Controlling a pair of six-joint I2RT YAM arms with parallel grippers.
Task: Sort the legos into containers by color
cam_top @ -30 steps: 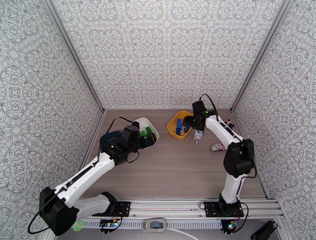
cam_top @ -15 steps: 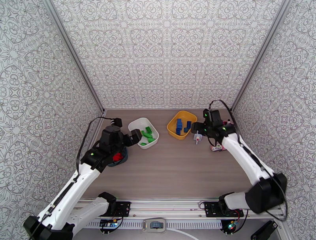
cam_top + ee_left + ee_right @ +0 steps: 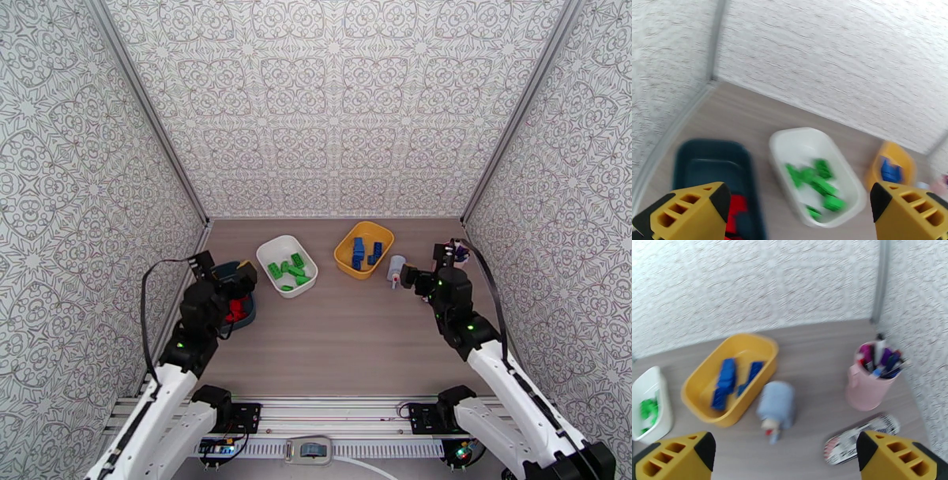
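Note:
Green legos [image 3: 288, 271] lie in the white container [image 3: 276, 246]. Blue legos [image 3: 360, 251] lie in the yellow container [image 3: 346, 256], and red legos [image 3: 235, 310] in the dark teal container [image 3: 246, 320]. My left gripper [image 3: 227, 270] hangs open and empty over the teal container's far end. Its wrist view has yellow fingers [image 3: 691, 209] framing the teal container [image 3: 711, 165], red legos [image 3: 736, 209] and green legos [image 3: 815, 181]. My right gripper [image 3: 424, 264] is open and empty, right of the white bottle [image 3: 395, 270]. Its wrist view looks at the blue legos [image 3: 726, 378].
The small white bottle [image 3: 776, 405] lies on its side just right of the yellow container [image 3: 768, 358]. A pink cup of pens [image 3: 869, 386] stands at the right wall. A black-and-white packet [image 3: 863, 439] lies in front of the cup. Patterned walls close in three sides.
Both arms drew back toward the near edge, the left from the white container, the right from the yellow one. The right jaws widened.

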